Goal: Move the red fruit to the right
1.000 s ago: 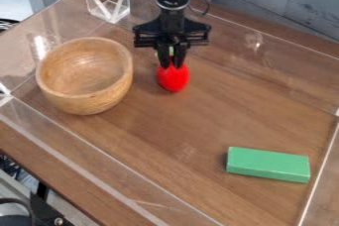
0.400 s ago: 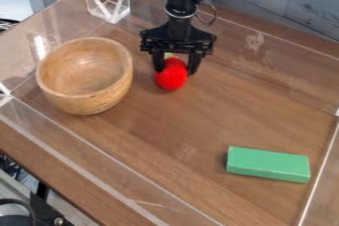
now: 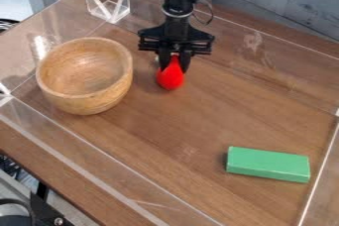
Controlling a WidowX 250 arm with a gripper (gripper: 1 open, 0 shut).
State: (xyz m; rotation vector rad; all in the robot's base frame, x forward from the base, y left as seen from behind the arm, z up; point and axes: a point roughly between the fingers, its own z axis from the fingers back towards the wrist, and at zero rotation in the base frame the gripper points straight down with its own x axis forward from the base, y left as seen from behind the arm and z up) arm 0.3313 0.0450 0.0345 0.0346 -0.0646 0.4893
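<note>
The red fruit sits on the wooden table, nearer the far edge than the block is, and towards the left side as the camera sees it. Its rounded red lower part shows below the gripper, which points down from above with its fingertips at the top of the fruit. The fingers look fairly close together, but the tips are dark and small in this view, so I cannot tell how far open they are or whether they have hold of the fruit. The black arm comes in over the table's far edge.

Just beside the fruit, on the left, stands a round, light wooden bowl, upright, with its open top facing up. Beyond the bowl, towards the far left corner, is a white, thin-framed object. Well apart from the fruit, a flat green rectangular block lies near the table's right edge.
</note>
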